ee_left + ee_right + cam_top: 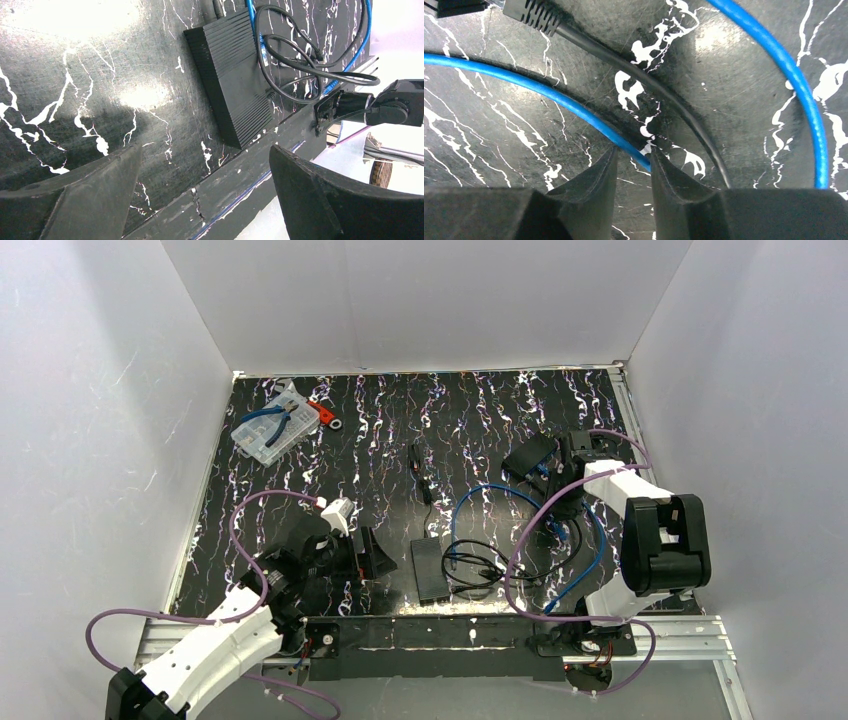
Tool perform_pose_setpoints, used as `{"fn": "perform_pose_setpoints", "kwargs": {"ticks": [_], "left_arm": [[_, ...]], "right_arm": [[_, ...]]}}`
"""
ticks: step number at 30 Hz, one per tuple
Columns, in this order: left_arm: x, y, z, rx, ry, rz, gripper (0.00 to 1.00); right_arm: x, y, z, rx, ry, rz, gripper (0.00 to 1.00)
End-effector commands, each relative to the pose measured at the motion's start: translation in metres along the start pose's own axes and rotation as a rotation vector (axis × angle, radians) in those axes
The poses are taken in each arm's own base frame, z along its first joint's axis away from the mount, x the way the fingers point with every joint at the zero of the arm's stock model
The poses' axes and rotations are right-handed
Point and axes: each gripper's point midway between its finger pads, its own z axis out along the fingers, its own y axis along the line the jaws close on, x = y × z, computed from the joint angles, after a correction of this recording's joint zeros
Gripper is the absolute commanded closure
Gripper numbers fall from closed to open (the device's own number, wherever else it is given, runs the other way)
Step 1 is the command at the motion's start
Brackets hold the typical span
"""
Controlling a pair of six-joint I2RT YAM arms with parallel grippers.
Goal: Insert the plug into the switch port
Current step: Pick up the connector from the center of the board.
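While my left gripper hangs spread near the power adapter, my right gripper closes on the blue cable; I judge the insertion not yet begun

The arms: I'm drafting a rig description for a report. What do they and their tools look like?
The left arm and right arm have white shells and black joints; a purple cable loops along each. The left tool and right tool each have two black wedge-shaped fingers.
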Motion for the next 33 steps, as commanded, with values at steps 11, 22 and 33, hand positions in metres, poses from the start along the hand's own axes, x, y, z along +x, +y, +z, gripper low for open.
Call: {"fn": "perform_pose_setpoints", "kwargs": {"ticks": [11,22,33], "left_arm": [[0.003,-0.002,-0.002,0.018,0.008,0.004,0.02],[0.0,-0.009,-0.007,0.034,-0.003,-0.003,0.02],[-0.015,-0.025,-0.022,0.044,-0.021,0.025,0.0]], "right_arm": [[0.022,0.028,0.001,-0.016,0.066,-0.061,0.67],[0.028,0.038,0.002,0.06,0.062,-0.125,0.97],[-0.022,0.069,-0.047,-0.05,-0.192,-0.068,0.99]]}}
